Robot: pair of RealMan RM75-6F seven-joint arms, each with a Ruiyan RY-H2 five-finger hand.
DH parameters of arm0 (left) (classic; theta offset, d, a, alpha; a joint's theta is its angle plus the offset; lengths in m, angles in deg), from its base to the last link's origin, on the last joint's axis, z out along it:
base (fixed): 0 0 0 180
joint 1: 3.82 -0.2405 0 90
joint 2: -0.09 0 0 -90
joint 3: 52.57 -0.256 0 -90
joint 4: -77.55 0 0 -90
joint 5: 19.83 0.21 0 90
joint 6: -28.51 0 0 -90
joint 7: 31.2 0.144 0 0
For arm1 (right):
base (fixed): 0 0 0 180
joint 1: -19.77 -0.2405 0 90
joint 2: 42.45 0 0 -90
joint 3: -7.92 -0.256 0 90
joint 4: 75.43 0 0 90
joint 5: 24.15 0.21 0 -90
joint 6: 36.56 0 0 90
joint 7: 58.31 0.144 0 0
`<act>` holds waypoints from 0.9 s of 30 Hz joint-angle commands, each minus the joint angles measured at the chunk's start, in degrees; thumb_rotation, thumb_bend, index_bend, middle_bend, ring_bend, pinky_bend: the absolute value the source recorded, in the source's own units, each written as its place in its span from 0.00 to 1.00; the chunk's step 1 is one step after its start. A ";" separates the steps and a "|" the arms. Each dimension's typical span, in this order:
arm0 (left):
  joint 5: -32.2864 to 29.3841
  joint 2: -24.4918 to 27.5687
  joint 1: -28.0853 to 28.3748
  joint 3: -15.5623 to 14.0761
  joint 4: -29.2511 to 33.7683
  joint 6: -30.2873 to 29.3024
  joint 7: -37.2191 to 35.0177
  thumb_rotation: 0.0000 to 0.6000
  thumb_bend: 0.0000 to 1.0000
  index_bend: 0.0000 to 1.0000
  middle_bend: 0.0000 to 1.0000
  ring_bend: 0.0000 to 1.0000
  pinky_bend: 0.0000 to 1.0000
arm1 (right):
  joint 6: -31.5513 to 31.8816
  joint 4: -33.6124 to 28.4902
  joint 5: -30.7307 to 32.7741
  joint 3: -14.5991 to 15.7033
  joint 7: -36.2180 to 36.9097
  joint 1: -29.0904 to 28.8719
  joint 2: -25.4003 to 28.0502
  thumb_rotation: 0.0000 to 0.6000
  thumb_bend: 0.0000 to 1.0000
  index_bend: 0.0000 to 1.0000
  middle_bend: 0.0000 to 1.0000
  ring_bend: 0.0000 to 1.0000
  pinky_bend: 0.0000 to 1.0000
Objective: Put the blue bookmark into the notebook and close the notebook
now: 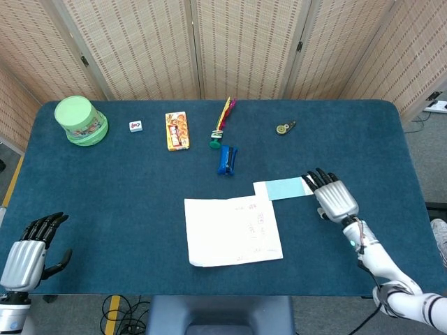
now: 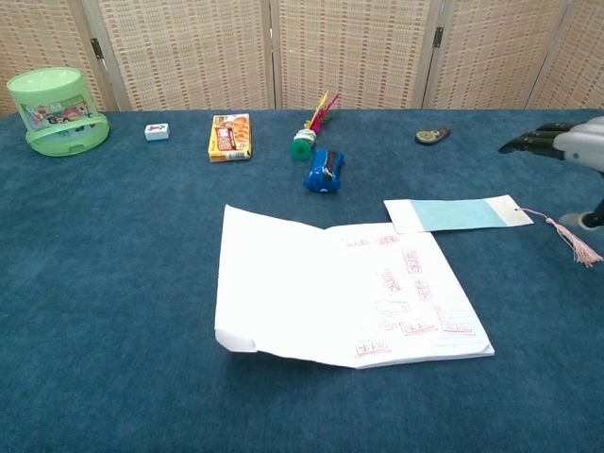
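Observation:
The open white notebook (image 1: 232,230) lies near the table's front middle, also in the chest view (image 2: 349,293). The blue bookmark (image 1: 283,188) lies flat just beyond the notebook's far right corner; its pink tassel (image 2: 571,241) trails to the right. My right hand (image 1: 332,195) hovers over the bookmark's right end with fingers stretched out and apart, holding nothing. In the chest view this right hand (image 2: 564,142) is above the table at the right edge, apart from the bookmark (image 2: 453,214). My left hand (image 1: 29,246) hangs off the front left corner, empty, fingers apart.
Along the back lie a green tub (image 1: 81,120), a small white tile (image 1: 135,126), an orange box (image 1: 177,130), a feathered toy on a green base (image 1: 220,129), a blue stapler-like object (image 1: 227,159) and a small round item (image 1: 283,128).

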 commanded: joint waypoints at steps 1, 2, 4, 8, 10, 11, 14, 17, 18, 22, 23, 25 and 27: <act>-0.04 0.09 -0.06 0.01 -0.02 -0.05 -0.03 1.00 0.39 0.17 0.16 0.16 0.18 | -3.91 3.46 3.65 -1.29 -2.77 -3.54 -3.49 1.00 0.21 0.00 0.05 0.00 0.17; -0.09 0.14 -0.12 0.01 -0.05 -0.08 -0.03 1.00 0.39 0.17 0.16 0.16 0.18 | -4.97 4.48 4.77 -1.49 -3.46 -4.56 -4.48 1.00 0.21 0.00 0.05 0.00 0.16; -0.28 0.18 -0.22 0.01 -0.13 -0.06 -0.04 1.00 0.39 0.17 0.16 0.16 0.18 | -6.63 6.16 6.60 -1.68 -4.72 -6.23 -6.09 1.00 0.21 0.00 0.05 0.00 0.15; -0.52 0.31 -0.23 -0.09 -0.17 0.32 0.11 1.00 0.39 0.17 0.16 0.16 0.18 | -9.30 9.41 9.74 -1.73 -6.52 -9.00 -8.99 1.00 0.21 0.00 0.05 0.00 0.14; -0.66 0.35 -0.25 -0.09 -0.23 0.45 0.12 1.00 0.39 0.17 0.16 0.16 0.18 | -10.21 10.81 10.90 -1.61 -7.32 -10.13 -10.16 1.00 0.21 0.00 0.05 0.00 0.12; -0.85 0.40 -0.27 -0.07 -0.30 0.54 0.10 1.00 0.39 0.17 0.16 0.16 0.18 | -10.73 11.67 11.69 -1.56 -7.80 -10.83 -10.85 1.00 0.21 0.00 0.05 0.00 0.12; -1.21 0.54 -0.38 -0.04 -0.47 0.67 -0.03 1.00 0.39 0.17 0.16 0.16 0.18 | -11.72 13.27 13.45 -1.47 -8.52 -12.31 -12.13 1.00 0.23 0.01 0.05 0.00 0.11; -1.46 0.68 -0.53 -0.01 -0.72 0.64 -0.19 1.00 0.39 0.17 0.16 0.16 0.18 | -12.57 14.47 14.92 -1.14 -9.08 -13.47 -12.89 1.00 0.25 0.03 0.05 0.00 0.11; -1.52 0.73 -0.57 0.00 -0.77 0.62 -0.26 1.00 0.39 0.17 0.16 0.16 0.18 | -12.88 14.76 15.44 -0.99 -9.31 -13.80 -13.05 1.00 0.25 0.04 0.05 0.00 0.11; -1.71 0.80 -0.72 0.02 -1.03 0.59 -0.51 1.00 0.39 0.17 0.16 0.16 0.18 | -14.12 15.08 17.64 -0.31 -10.23 -15.10 -13.27 1.00 0.26 0.05 0.05 0.00 0.11; -1.76 0.82 -0.72 0.02 -1.11 0.66 -0.57 1.00 0.39 0.17 0.16 0.16 0.18 | -14.45 15.05 18.25 -0.06 -10.62 -15.52 -13.24 1.00 0.27 0.05 0.05 0.00 0.11; -1.79 0.87 -0.74 0.04 -1.18 0.67 -0.68 1.00 0.39 0.17 0.16 0.16 0.18 | -14.84 14.91 19.19 0.35 -11.27 -16.16 -13.16 1.00 0.28 0.06 0.05 0.00 0.11; -1.82 0.89 -0.77 0.11 -1.24 0.61 -0.80 1.00 0.39 0.17 0.16 0.16 0.18 | -15.16 14.62 20.34 0.76 -11.94 -16.88 -13.03 1.00 0.29 0.06 0.05 0.00 0.11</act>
